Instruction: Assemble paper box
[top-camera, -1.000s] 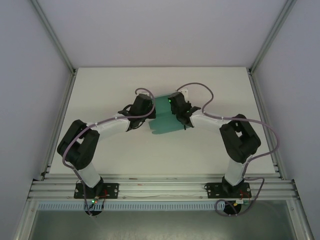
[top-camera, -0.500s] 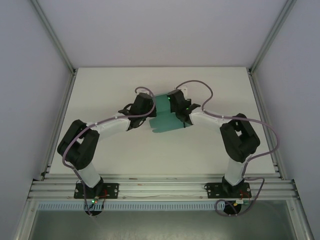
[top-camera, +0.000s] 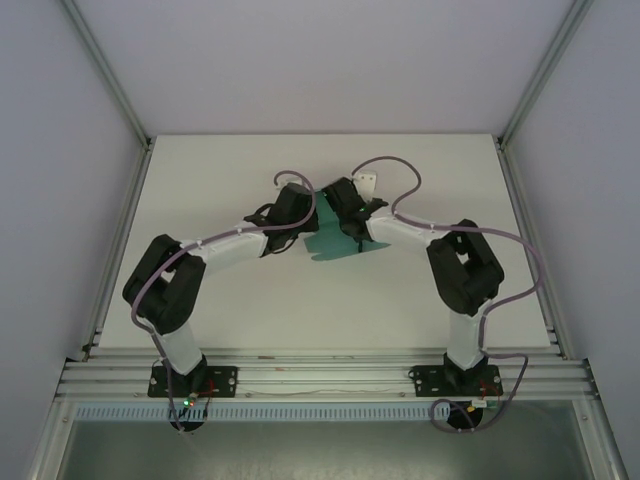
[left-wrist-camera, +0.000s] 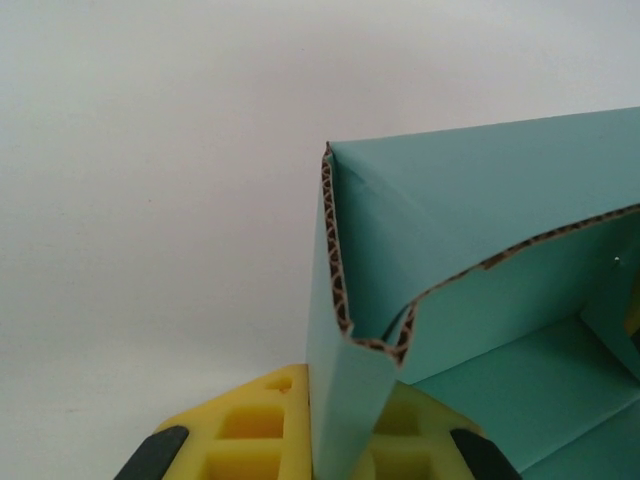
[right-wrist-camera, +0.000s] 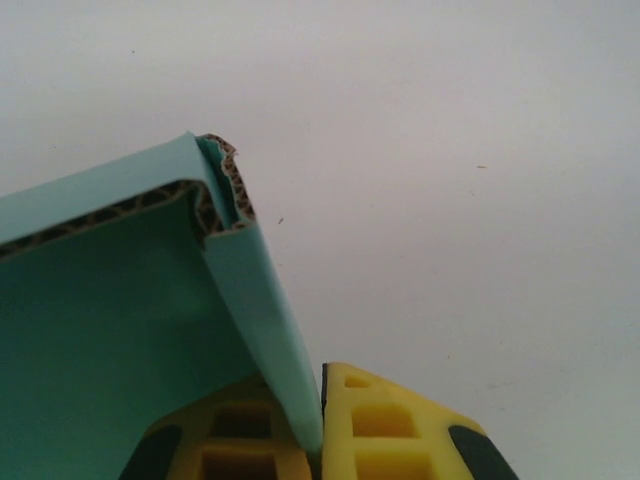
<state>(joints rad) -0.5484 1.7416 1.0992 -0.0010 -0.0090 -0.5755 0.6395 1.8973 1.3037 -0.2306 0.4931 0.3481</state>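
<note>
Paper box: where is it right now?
In the top view the paper box is near the middle of the table, between the two wrists; the left gripper and the right gripper each pinch one of its walls.

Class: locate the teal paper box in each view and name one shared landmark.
Top external: paper box, centre of the white table.
Left wrist: right half, a wall clamped in the left pincer.
Right wrist: left half, a wall clamped in the right pincer.
Shared landmark: the white table.
</note>
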